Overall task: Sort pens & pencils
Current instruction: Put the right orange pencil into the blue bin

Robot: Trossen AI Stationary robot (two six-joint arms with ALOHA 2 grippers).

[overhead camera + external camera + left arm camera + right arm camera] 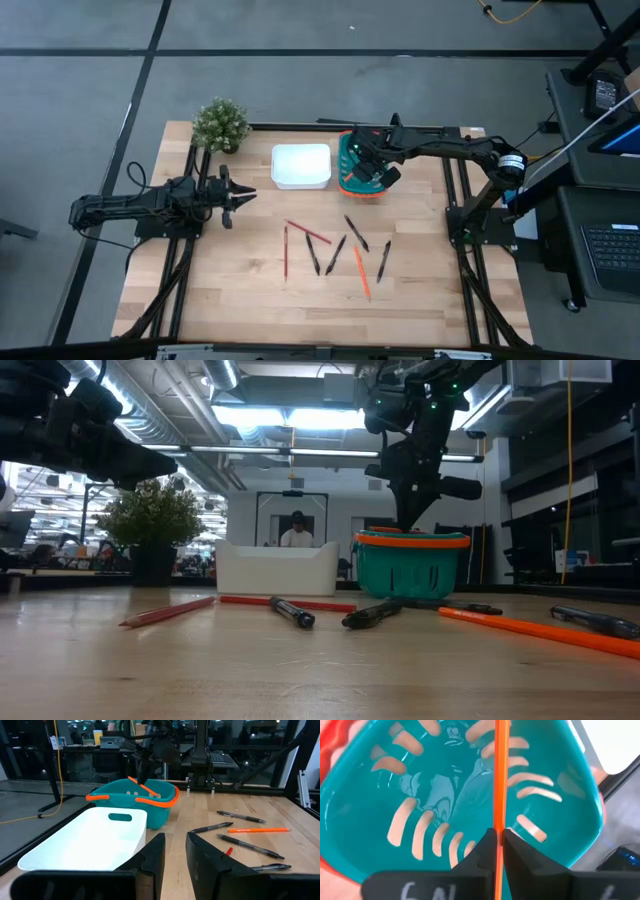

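Note:
My right gripper (372, 172) hangs over the teal basket (352, 170) with orange handles and is shut on an orange pencil (500, 775). The pencil slants down into the basket (142, 786). On the table's near half lie two red pencils (286, 250) (308, 232), one orange pencil (361, 272) and several black pens (356, 232), all flat on the wood. My left gripper (240, 195) waits at the table's left side, level and open, holding nothing. A white tray (301, 165) stands left of the basket. My right gripper pinches the orange pencil's shaft (500, 822) between its two fingertips (487, 845). The fingers come steeply from above, and the pencil runs along them, out past their tips into the basket. Whether its lower end touches the basket, I cannot tell.
A small potted plant (220, 125) stands at the far left corner. Bare wood lies near the front edge, below the row of pens and pencils. Black frame rails run along the table's sides.

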